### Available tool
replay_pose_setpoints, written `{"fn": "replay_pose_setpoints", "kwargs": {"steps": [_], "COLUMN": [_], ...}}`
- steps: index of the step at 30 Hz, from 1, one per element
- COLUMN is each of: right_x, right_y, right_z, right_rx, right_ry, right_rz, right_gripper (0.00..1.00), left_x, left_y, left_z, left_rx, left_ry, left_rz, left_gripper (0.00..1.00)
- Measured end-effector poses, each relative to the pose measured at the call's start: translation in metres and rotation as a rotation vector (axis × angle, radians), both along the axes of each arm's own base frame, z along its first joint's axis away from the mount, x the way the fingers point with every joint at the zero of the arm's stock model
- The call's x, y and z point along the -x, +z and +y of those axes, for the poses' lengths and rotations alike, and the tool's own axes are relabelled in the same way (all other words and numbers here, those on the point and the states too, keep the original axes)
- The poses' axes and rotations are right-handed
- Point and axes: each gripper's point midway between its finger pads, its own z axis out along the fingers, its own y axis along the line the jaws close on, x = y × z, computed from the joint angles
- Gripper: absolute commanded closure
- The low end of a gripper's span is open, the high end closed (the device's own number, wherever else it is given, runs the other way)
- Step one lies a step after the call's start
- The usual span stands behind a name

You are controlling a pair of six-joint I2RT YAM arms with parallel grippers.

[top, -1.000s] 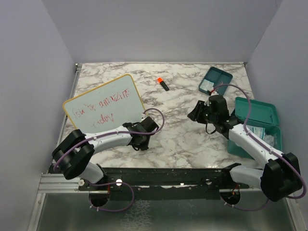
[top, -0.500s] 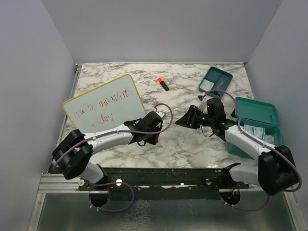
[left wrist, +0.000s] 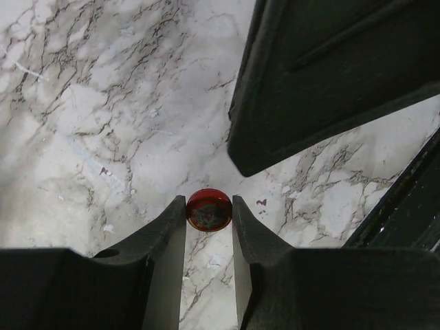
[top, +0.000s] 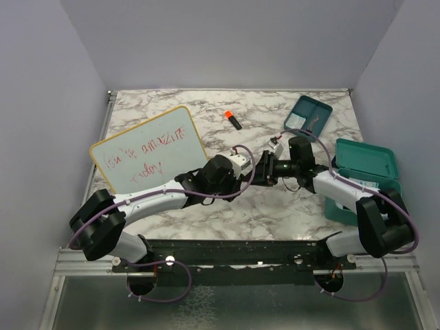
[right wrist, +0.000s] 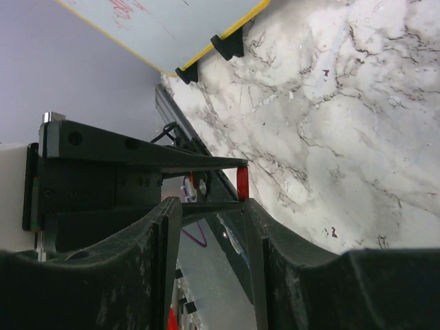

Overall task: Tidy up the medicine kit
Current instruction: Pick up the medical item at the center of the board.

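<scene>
Change: both arms have been brought in from the sides to the middle of the top view, and the two grippers are now met there tip to tip.
Medicine kit [top: 368, 158]: found at the right edge of the top view, lid thrown back toward the upper frame, pale packets seen in the base.
Tray insert [top: 313, 106]: set apart from the case, at the upper right, something white lying in one compartment.
Handling: judged stiff, light and smooth-walled; best taken by a rim or wall, not the flat lid.
Axis: the case's long side is laid roughly left to right, dropping slightly rightward, open face up; the hinge is hidden.
Left gripper [left wrist: 209, 206]: closed on a small red disc [left wrist: 209, 210], pinched at its edges well above the marble table [top: 275, 206].
Right gripper [right wrist: 210, 206]: jaws spread, nothing clamped; the disc is seen edge-on beside one fingertip.
Orange-capped marker [top: 232, 119]: lying at upper centre, well apart.
Whiteboard [top: 148, 151]: propped at the left.
</scene>
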Motion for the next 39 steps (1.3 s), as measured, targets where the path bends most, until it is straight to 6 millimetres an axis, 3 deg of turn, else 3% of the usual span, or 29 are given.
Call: {"fn": "replay_pose_setpoints", "kwargs": {"steps": [6, 20, 31, 36, 39], "right_x": [0.006, 0.021, 0.028, 0.03, 0.029], "right_y": [0.0, -0.026, -0.032, -0.032, -0.031], "right_z": [0.007, 0.004, 0.008, 0.009, 0.009], "right_rx": [0.0, 0.063, 0.044, 0.039, 0.04], "right_ry": [0.048, 0.114, 0.175, 0.199, 0.209], "right_rz": [0.018, 0.111, 0.139, 0.125, 0.112], "right_gripper": [0.57, 0.61, 0.8, 0.97, 0.99], "left_x": [0.002, 0.003, 0.008, 0.01, 0.01], "left_y": [0.008, 0.023, 0.012, 0.011, 0.011], "left_z": [-0.011, -0.023, -0.024, -0.025, -0.025], "left_rx": [0.02, 0.064, 0.046, 0.043, 0.044], "left_ry": [-0.056, -0.106, -0.146, -0.156, -0.16], "left_rz": [-0.056, -0.122, -0.116, -0.115, -0.117], "left_gripper": [0.87, 0.87, 0.87, 0.87, 0.84]}}
